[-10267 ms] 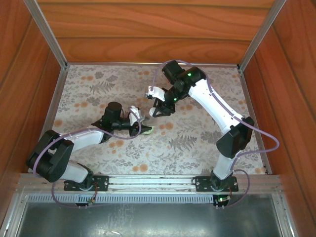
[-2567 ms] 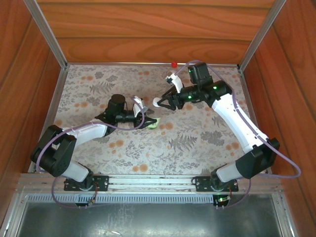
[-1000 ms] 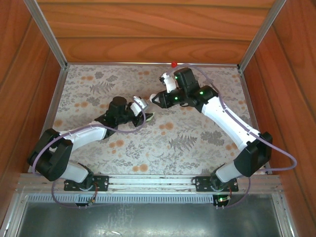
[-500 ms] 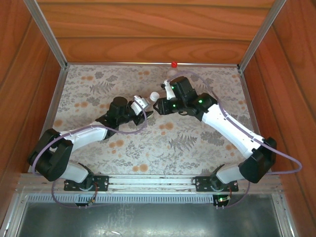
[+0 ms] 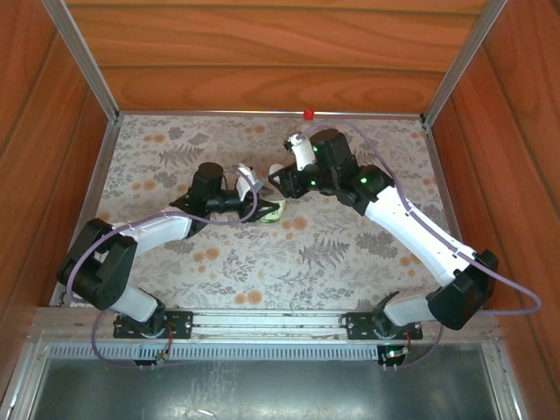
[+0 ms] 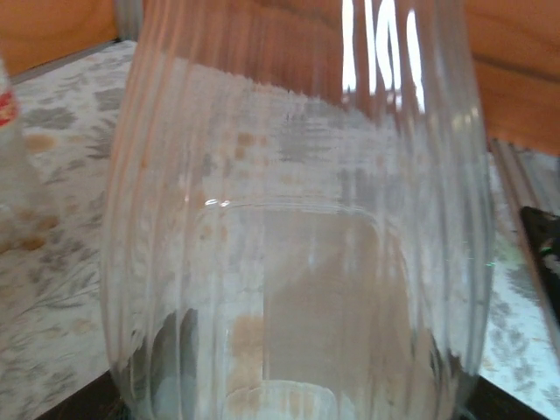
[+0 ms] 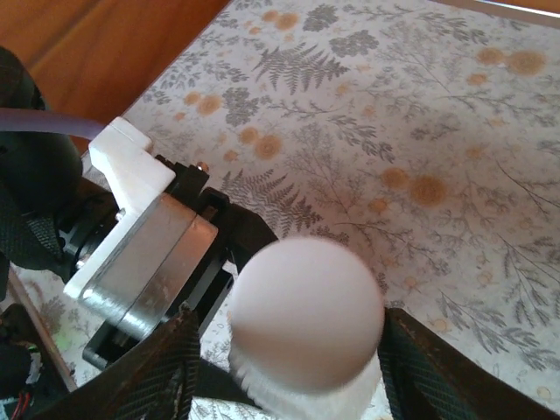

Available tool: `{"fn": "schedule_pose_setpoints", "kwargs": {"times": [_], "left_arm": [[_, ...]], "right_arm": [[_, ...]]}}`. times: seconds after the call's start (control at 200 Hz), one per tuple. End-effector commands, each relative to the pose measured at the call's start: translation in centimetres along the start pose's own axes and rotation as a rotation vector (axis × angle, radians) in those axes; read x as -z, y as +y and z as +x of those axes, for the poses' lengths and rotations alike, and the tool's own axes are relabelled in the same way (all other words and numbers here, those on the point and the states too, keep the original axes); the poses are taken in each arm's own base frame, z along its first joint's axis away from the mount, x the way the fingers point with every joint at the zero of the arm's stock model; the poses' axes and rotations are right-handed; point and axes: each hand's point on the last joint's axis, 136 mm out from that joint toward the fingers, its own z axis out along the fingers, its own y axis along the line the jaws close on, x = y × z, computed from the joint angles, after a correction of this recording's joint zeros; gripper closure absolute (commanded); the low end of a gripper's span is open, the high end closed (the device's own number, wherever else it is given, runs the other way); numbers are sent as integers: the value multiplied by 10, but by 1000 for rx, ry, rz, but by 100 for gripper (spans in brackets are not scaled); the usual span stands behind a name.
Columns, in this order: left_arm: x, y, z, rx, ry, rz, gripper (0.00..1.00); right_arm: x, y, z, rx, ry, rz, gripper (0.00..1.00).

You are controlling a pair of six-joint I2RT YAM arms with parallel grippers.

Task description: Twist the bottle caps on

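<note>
My left gripper (image 5: 259,204) is shut on the clear bottle (image 5: 272,210) with the green-and-white label, left of the table's middle. In the left wrist view this bottle (image 6: 297,219) fills the frame. My right gripper (image 5: 279,182) is part open around the white cap (image 7: 306,319), which is right over the bottle's top; the neck is hidden under it. The right fingers (image 7: 166,372) flank the cap on both sides. The red cap (image 5: 308,115) is at the table's back edge. A blurred clear thing with a red band (image 6: 7,114) shows at the left edge of the left wrist view.
The floral tabletop (image 5: 350,254) is walled by wooden panels (image 5: 262,61) at the back and sides, with metal rails along the edges (image 5: 262,324). The left gripper's metal body (image 7: 144,254) lies close beside the cap in the right wrist view.
My right gripper has come up and forward with the white cap onto the bottle's top. The left gripper has shifted the bottle slightly right and towards the back.
</note>
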Motion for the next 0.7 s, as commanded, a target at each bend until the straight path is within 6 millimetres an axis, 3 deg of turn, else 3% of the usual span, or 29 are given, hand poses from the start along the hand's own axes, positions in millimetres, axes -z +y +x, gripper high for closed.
{"fn": "schedule_pose_setpoints", "kwargs": {"times": [0.0,0.41,0.58,0.695], "left_arm": [[1,-23,-19,4,-42,147,47],[3,-36,-28,18,-51,237,47],[3,-36,-28,18,-52,237,47],[4,-36,-28,19,-52,239,47]], "right_arm": [[4,11,-15,64,-77,-119,45],[21,40,-30,145,-197,-436,52],[17,41,-30,132,-185,-468,55],[15,40,-28,126,-176,-473,62]]}}
